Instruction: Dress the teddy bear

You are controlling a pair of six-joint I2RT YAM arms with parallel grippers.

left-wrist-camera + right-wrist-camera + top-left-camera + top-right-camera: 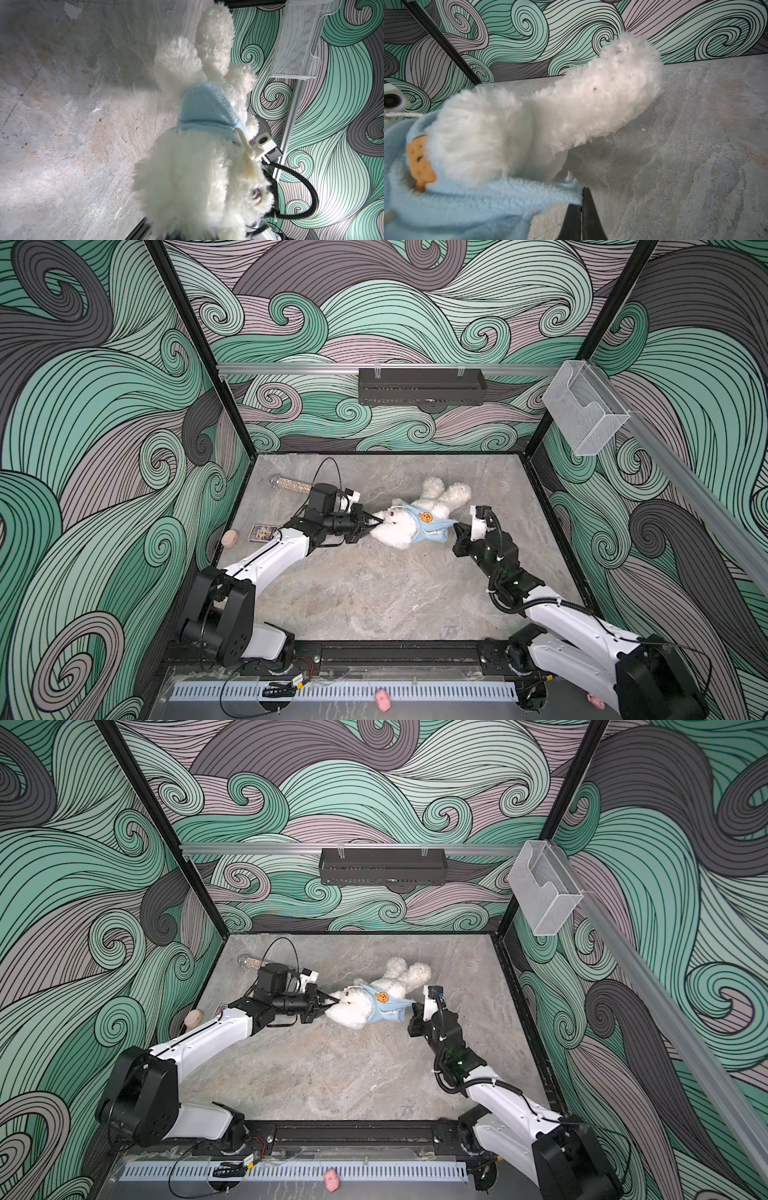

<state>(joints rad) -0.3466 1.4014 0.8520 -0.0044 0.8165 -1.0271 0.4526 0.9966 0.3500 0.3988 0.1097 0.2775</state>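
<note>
Right wrist view: R pincer (582, 194) clamped on hem of blue top (467, 203), worn round teddy bear (550, 116). Both top views: bear is held up off bench (374, 593) btwn the pincers, w/ L pincer (377, 524) clamped on its head fur.

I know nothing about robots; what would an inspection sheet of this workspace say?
Surface: grey marbled table.
Job's things: bear held up off the table, blue garment around its torso, legs bare.
Clutter: glitter tube, card box, ball at left; two pink toys on the front ledge.
Grippers: left gripper shut on the bear's head; right gripper shut on the garment's hem.
Cables: loop above left wrist; hose on right arm.
Surroundings: swirl walls, black shelf, wire mesh holder.
</note>
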